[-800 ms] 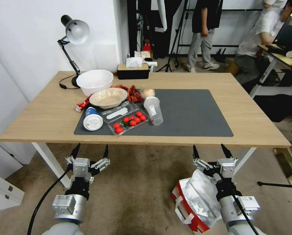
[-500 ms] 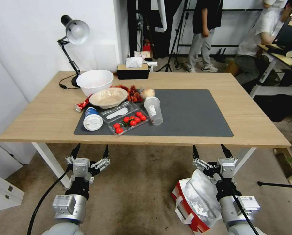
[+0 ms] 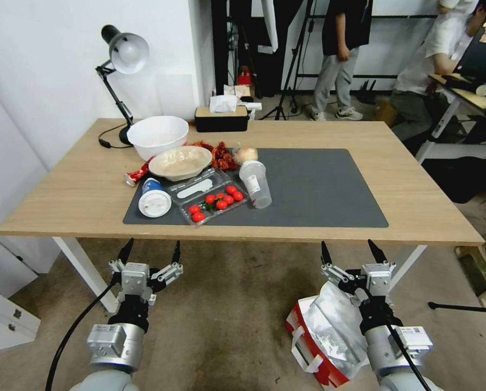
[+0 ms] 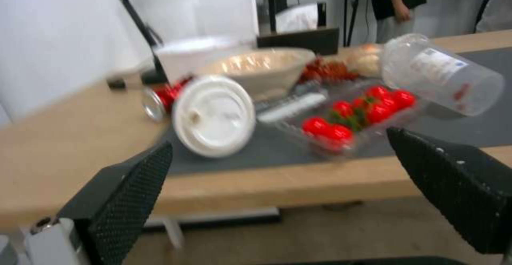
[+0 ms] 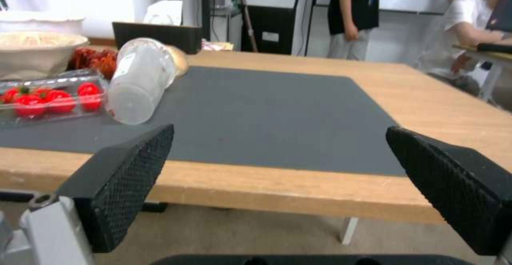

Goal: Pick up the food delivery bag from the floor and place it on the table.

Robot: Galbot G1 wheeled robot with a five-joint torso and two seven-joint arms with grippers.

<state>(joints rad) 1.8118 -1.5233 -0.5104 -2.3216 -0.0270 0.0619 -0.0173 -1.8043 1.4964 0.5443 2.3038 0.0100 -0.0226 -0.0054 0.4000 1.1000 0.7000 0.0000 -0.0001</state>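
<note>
Carpet [image 3: 232,320], beige and stained, lies nearest, and on it at the near right sits the bag [image 3: 321,334], white and red with crumpled foil lining showing at its open top and white strap handles on its near side. The right hand [image 3: 351,248] hangs high above the bag, its two dark fingers spread wide apart and holding nothing; its body is clear of the foil. The left hand [image 3: 150,247] hangs over bare carpet at the near left, well apart from the bag, fingers likewise spread and empty. Both hands sit just short of the near edge of the tabletop [image 3: 427,201], slightly above its level.

On the tabletop, a dark grey mat [image 3: 324,190] covers the middle. On the mat's left part lies a clear tray of tomatoes [image 3: 215,202], with a white-lidded cup [image 3: 154,199] on its side just left of it and a clear plastic cup [image 3: 256,183] lying on its side just right of it. Behind the tray sits a shallow bowl [image 3: 180,162], and farther left behind that a deeper white bowl [image 3: 157,136]. At the far left stands a desk lamp [image 3: 120,60], and at the far edge a dark tissue box [image 3: 221,118].
</note>
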